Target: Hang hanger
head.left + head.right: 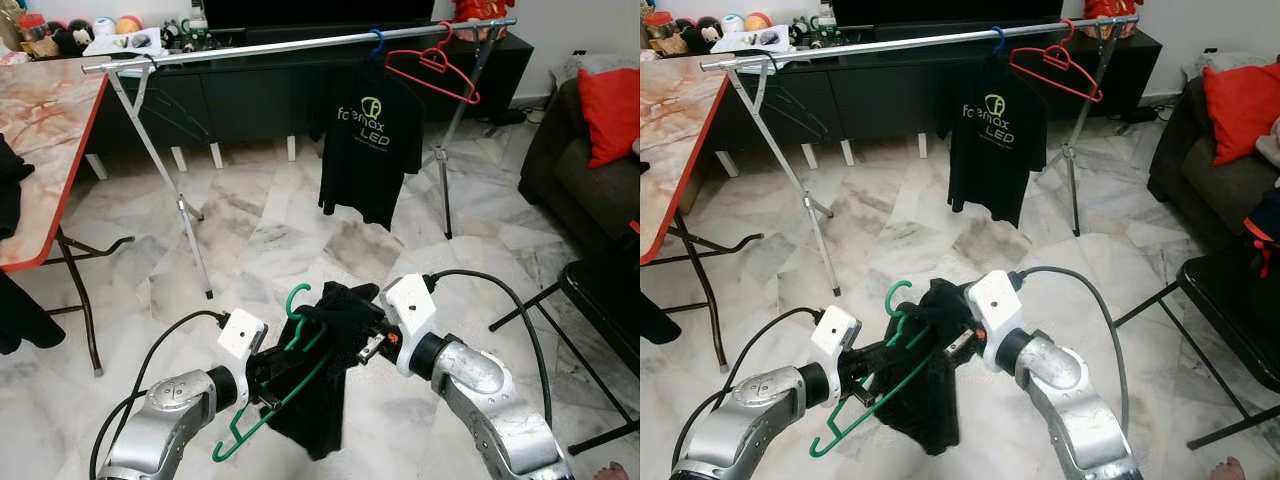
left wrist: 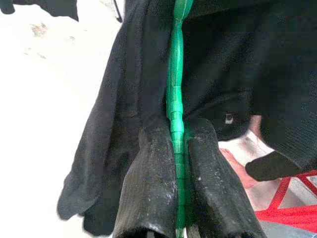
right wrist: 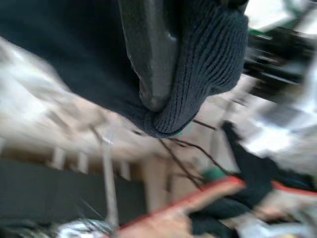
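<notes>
Two grippers — left gripper (image 2: 179,198) clamps green hanger (image 1: 285,385); right gripper (image 1: 362,345) pinches black garment (image 1: 325,375).

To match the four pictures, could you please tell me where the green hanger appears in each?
Left eye: green hanger low centre, in the left pincer.
Right eye: low centre-left.
Left wrist: vertical green strip between the fingers.
Right wrist: cannot make it out.
Shared landmark: the black garment draped over it.

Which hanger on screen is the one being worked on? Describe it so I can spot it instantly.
Skip the long silver clothes rail with its red hanger. Low in the foreground, between the silver arms, the left end effector pinches a green plastic hanger carrying a black garment.
</notes>
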You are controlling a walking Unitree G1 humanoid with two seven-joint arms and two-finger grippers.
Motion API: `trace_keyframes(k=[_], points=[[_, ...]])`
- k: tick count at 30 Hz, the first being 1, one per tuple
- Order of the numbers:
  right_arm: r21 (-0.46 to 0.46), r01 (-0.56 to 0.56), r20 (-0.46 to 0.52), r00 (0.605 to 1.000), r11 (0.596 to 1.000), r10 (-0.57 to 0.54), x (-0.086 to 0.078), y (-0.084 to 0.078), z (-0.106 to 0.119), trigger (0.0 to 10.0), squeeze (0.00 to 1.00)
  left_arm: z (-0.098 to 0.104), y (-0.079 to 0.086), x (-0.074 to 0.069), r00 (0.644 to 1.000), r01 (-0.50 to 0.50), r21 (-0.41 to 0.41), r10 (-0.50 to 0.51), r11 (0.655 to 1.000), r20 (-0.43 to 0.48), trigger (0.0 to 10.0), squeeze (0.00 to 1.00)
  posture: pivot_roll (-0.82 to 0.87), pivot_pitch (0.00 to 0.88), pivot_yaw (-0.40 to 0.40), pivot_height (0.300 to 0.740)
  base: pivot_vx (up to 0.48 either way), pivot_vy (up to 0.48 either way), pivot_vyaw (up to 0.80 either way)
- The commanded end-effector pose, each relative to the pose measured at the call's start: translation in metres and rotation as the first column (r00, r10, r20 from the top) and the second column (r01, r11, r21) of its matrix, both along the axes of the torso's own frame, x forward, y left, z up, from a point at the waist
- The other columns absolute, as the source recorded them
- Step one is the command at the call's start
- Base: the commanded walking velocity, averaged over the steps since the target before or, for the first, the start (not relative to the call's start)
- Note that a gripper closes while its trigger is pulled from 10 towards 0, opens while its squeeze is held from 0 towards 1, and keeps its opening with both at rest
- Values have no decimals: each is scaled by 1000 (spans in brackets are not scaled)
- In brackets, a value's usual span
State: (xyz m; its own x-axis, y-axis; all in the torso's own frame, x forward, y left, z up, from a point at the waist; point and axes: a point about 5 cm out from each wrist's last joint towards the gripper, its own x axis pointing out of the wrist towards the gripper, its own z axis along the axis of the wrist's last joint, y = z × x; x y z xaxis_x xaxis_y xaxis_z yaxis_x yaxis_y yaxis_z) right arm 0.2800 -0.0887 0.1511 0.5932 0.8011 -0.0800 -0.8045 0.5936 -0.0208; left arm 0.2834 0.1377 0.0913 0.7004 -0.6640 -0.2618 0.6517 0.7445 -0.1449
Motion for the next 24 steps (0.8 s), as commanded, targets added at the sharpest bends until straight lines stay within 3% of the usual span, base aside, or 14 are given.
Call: trace_keyframes(k=[1,5,8,11,14,24], points=[[20,-89,42,995,996,88,-10,9,9,10000,0,-1,5,1,1000,-23,1,23,1000,-3,10000,0,5,138,2,721,0,0,0],[-120,16,-22,1000,993,-18,0,-2,-15,10000,0,-1,4,1,1000,-24,-3,24,1000,-4,10000,0,6,135,3,721,0,0,0],[-177,70,-25,997,982,-76,6,-8,-21,10000,0,-1,4,1,1000,-23,-4,23,1000,-4,10000,0,4,134,3,721,0,0,0],[-154,132,-42,989,979,-140,13,-14,-20,10000,0,-1,5,1,1000,-20,-8,20,1000,-6,10000,0,4,133,2,721,0,0,0],[-128,105,-38,993,986,-110,11,-12,-16,10000,0,-1,5,0,1000,-14,-18,14,1000,-5,10000,0,4,136,1,721,0,0,0],[-163,53,-51,997,985,-62,5,-7,-23,10000,0,0,4,-3,1000,4,-34,-4,999,-10,10000,0,6,145,1,721,0,0,0]])
